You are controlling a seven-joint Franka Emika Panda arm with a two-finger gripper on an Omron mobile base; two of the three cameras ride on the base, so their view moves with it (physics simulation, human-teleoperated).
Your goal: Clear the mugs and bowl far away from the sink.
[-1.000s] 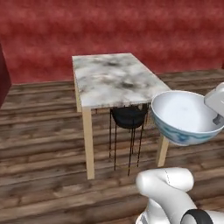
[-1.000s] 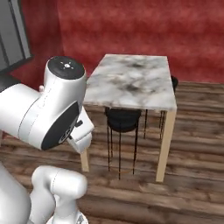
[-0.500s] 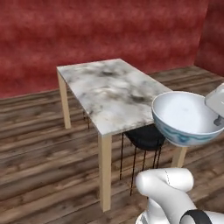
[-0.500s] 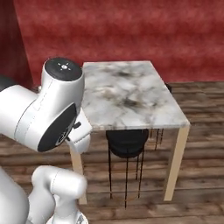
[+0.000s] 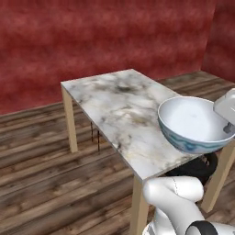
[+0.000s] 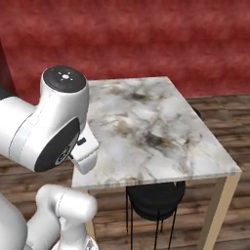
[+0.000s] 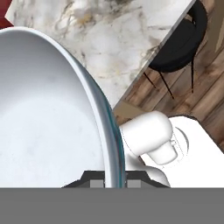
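Room: red wall (image 5: 105, 41) behind, wood plank floor (image 5: 41, 183) below.
Worktop: marble-topped worktop (image 5: 124, 110) on pale wooden legs; its top also shows in the right base view (image 6: 156, 132) and the hand view (image 7: 118, 35).
Stool: black round stool (image 6: 155, 200) tucked under the worktop's near edge, on thin dark legs; in the hand view (image 7: 179, 48) it sits just past the worktop's corner.
Bowl: bowl (image 5: 195, 124), white inside, blue pattern outside, held in the air above the worktop's near right corner, tilted, not touching the top; its white inside (image 7: 48, 122) looms large in the hand view.
Fingers: fingers (image 7: 115, 178) nearly closed, pinching the bowl's rim, one tip on each side of the wall.
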